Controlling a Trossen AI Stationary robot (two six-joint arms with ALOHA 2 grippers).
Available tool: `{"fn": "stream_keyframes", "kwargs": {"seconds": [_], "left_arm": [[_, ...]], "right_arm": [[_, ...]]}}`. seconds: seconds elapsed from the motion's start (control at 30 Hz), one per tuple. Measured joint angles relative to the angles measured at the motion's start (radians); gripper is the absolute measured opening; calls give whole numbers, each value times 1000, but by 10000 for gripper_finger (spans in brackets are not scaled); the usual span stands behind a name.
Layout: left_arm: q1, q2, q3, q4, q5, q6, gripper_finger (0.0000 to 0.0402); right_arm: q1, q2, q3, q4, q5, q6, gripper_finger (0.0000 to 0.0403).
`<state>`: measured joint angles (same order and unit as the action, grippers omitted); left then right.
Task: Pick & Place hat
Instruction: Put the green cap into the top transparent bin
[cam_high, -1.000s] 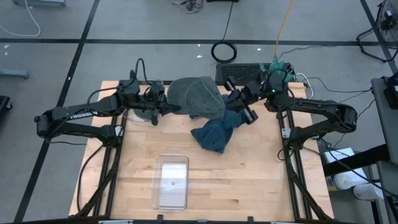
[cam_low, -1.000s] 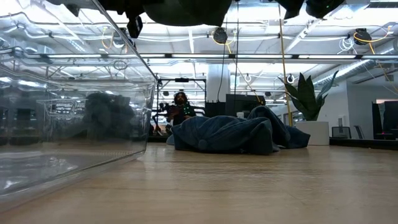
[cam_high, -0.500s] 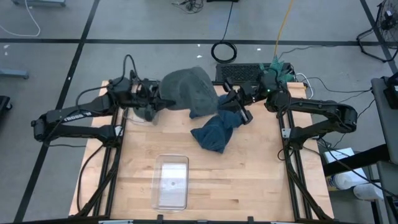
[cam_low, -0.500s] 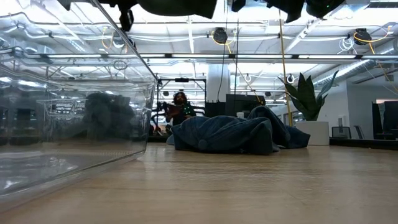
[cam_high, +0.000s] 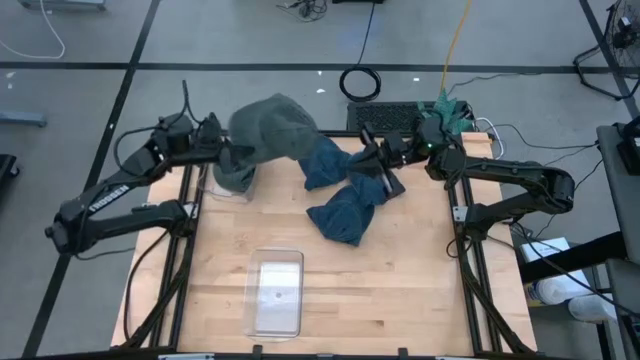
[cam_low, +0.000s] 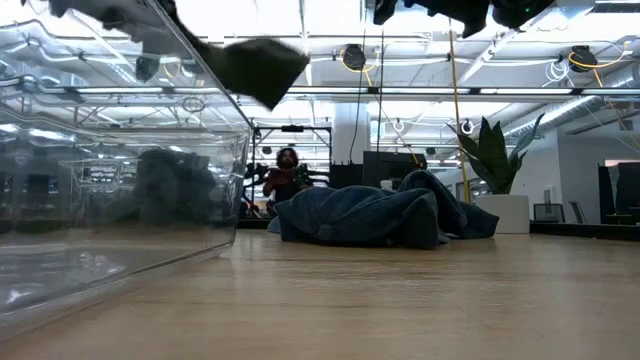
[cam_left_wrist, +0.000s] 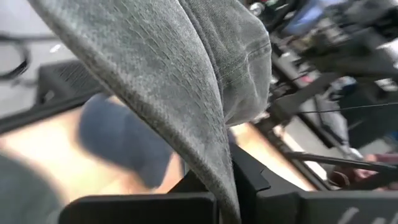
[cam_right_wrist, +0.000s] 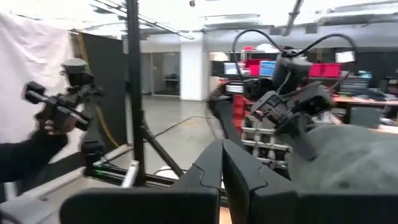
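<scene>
The left gripper (cam_high: 222, 152) is pinching the grey hat (cam_high: 265, 128), holding it in the air over the table's (cam_high: 400, 290) far left corner. The right gripper (cam_high: 378, 160) is hovering near the middle of the table, fingers pressed together and holding nothing. The writing on the left arm appears to read "TROSSEN".

Legible text: one item only. White lettering along the upper link of the left arm (cam_high: 108, 196), seen in the high view; it appears to read "TROSSEN", though the letters are small and angled, so the reading is uncertain. No lettering can be made out on the right arm (cam_high: 520, 178). No labels, numbers or signs readable on the clear container (cam_high: 275, 292), the fabric items or the tabletop (cam_high: 400, 290). Background in the low and right wrist views: red bins and screens visible, nothing on them readable.
</scene>
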<state>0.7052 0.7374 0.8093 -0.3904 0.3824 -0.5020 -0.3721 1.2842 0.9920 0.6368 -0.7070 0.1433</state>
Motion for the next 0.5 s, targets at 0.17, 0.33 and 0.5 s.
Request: {"fn": "stream_keyframes", "kwargs": {"seconds": [0.17, 0.33, 0.5], "left_arm": [[113, -1, 0, -130, 124, 3, 9], [223, 4, 102, -387, 233, 36, 9], [315, 42, 310, -783, 98, 143, 9]], "right_arm": [[0, 0, 0, -49, 33, -36, 0], [0, 0, 0, -66, 31, -36, 0], [0, 0, 0, -84, 30, -50, 0]]}}
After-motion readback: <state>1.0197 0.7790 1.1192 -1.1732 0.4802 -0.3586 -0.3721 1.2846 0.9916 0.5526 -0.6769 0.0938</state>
